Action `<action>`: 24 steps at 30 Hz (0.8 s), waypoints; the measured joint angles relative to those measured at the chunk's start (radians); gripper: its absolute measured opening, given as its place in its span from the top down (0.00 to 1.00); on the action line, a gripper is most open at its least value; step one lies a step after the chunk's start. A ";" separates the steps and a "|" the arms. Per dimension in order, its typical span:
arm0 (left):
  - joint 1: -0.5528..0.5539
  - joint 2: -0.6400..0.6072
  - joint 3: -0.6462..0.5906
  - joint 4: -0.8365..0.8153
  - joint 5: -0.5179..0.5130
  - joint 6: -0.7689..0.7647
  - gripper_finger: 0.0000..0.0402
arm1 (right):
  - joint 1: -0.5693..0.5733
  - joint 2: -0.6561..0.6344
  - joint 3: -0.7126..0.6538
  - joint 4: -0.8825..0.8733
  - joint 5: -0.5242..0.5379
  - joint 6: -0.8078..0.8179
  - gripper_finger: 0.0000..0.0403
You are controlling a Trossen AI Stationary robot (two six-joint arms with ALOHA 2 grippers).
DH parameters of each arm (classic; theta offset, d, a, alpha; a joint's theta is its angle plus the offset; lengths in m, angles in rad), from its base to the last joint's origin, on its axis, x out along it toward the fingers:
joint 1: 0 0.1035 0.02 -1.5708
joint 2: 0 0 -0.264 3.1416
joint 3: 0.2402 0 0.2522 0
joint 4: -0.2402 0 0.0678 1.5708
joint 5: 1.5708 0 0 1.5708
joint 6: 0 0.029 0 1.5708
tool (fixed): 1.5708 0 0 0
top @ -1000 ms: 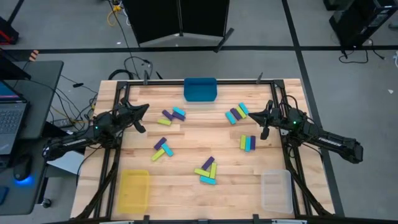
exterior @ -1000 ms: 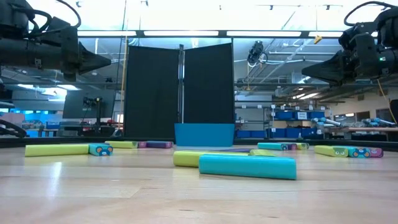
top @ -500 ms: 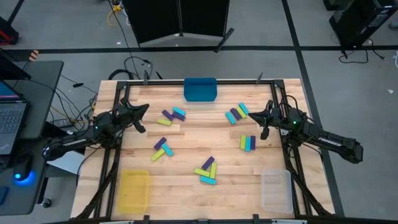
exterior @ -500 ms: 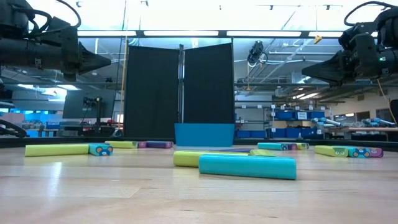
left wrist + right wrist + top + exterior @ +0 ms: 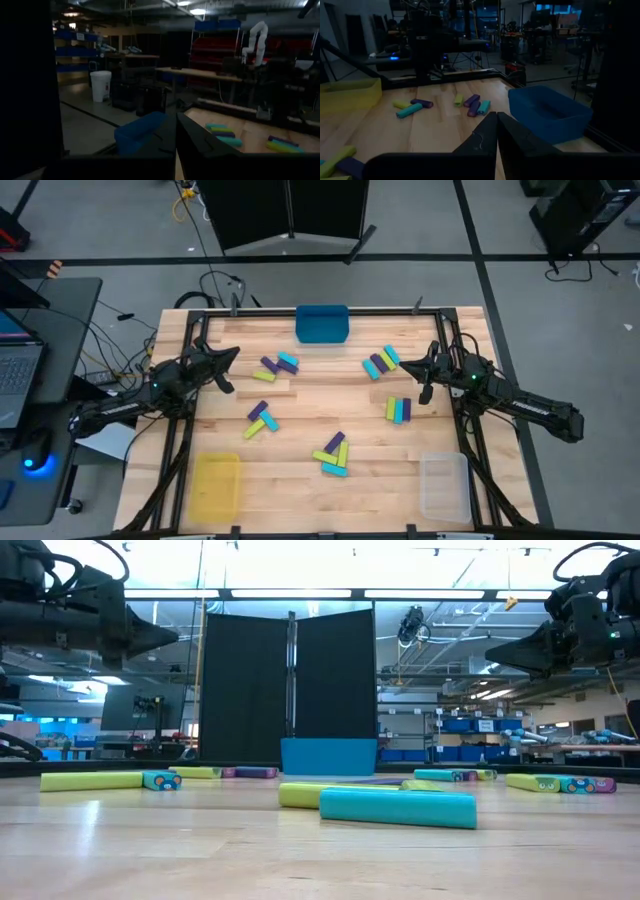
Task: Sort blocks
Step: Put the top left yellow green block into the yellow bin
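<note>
Comparing with the earlier pictures shows no change: the left gripper (image 5: 232, 356) still hangs at the left of the high view and the right gripper (image 5: 410, 363) at the right, each with its fingers pressed together on nothing. Scattered across the middle of the wooden tabletop (image 5: 300, 410) in five small clusters lie the blocks (image 5: 333, 454), short oblong bars in purple, lime yellow-green and cyan, some touching or crossing, all outside the blue bin (image 5: 321, 323), yellow bin (image 5: 215, 486) and clear bin (image 5: 444, 486).

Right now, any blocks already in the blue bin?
No. From above, the blue bin shows only its bare blue floor, and the blocks lie scattered on the wooden table.
</note>
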 joint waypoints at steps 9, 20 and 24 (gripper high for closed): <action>0.000 0.000 0.000 0.070 0.000 -0.099 0.96 | 0.000 0.000 0.000 0.000 0.000 0.000 0.94; 0.001 0.005 0.034 0.201 -0.017 -0.332 0.96 | 0.000 0.000 0.000 0.000 0.000 0.000 0.94; 0.001 0.065 0.142 0.013 0.044 -0.370 0.96 | 0.000 0.000 0.000 0.000 0.000 0.000 0.94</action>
